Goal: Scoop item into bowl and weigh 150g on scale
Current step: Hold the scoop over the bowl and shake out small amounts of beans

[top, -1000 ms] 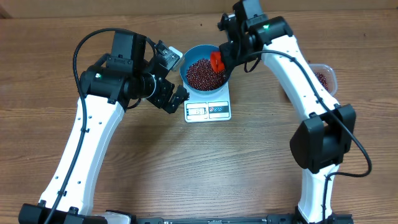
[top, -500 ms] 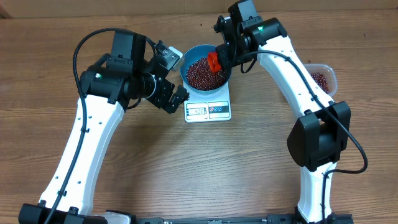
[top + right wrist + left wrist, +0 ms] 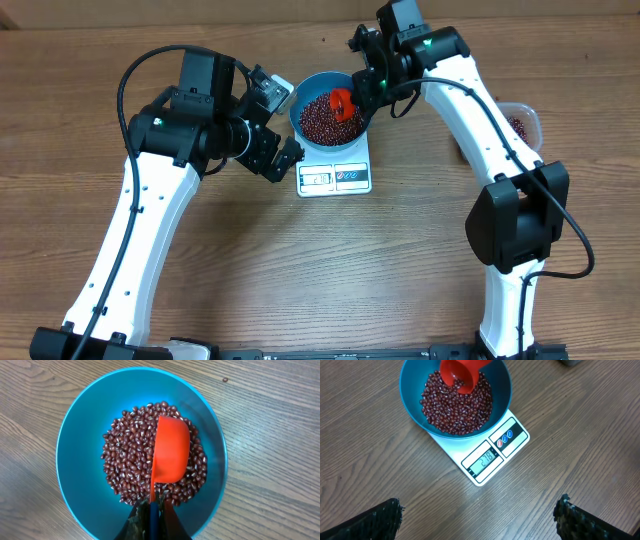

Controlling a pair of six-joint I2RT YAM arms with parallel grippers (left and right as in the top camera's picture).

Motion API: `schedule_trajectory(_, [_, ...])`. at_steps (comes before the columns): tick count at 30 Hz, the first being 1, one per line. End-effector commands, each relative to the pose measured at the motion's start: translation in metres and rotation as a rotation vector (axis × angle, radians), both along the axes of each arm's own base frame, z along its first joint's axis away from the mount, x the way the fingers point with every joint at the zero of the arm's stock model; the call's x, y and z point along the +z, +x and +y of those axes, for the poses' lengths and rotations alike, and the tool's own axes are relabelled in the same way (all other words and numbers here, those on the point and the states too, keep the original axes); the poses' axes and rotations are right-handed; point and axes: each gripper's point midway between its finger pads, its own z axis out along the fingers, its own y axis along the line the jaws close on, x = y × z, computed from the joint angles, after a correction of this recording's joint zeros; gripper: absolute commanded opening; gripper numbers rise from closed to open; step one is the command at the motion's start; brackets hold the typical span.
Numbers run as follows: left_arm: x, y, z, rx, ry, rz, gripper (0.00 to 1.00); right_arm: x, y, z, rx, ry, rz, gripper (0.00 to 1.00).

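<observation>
The blue bowl (image 3: pixel 300 96) stands on the white scale (image 3: pixel 335 177) and holds a heap of dark red-brown beans (image 3: pixel 318 122). My right gripper (image 3: pixel 362 88) is shut on the handle of a red scoop (image 3: pixel 342 102), whose cup lies tipped over the beans. In the right wrist view the scoop (image 3: pixel 171 450) shows its smooth back above the beans (image 3: pixel 125 460), with the gripper (image 3: pixel 156 510) at the bowl's (image 3: pixel 80 460) near rim. The left wrist view shows the scoop's (image 3: pixel 460 375) mouth with some beans in it and the scale's (image 3: pixel 492 455) display lit. My left gripper (image 3: pixel 480 520) hangs open over bare wood, left of the scale.
A clear plastic tub (image 3: pixel 518 125) with more beans stands at the right edge, behind the right arm. The left arm's gripper (image 3: pixel 280 158) sits close to the scale's left side. Wooden tabletop lies all around.
The right gripper has nudged the scoop slightly left and down over the beans, and the scoop has turned a little. The left arm has not moved.
</observation>
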Motion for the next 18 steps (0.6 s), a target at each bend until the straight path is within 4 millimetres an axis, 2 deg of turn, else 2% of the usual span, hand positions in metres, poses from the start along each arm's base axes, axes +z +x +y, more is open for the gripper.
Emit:
schedule_trajectory(1, [0.005,-0.003,0.003,-0.010,0.007,-0.022,1.00,0.032,0.003,-0.004,-0.009,0.049,-0.051,0.04])
schedule_trajectory(10, [0.005,-0.003,0.003,-0.010,0.007,-0.023,0.99,0.069,-0.004,-0.005,-0.002,0.103,-0.107,0.04])
schedule_trajectory(18, [0.005,-0.003,0.003,-0.010,0.007,-0.022,0.99,0.084,-0.007,-0.007,-0.003,0.107,-0.137,0.04])
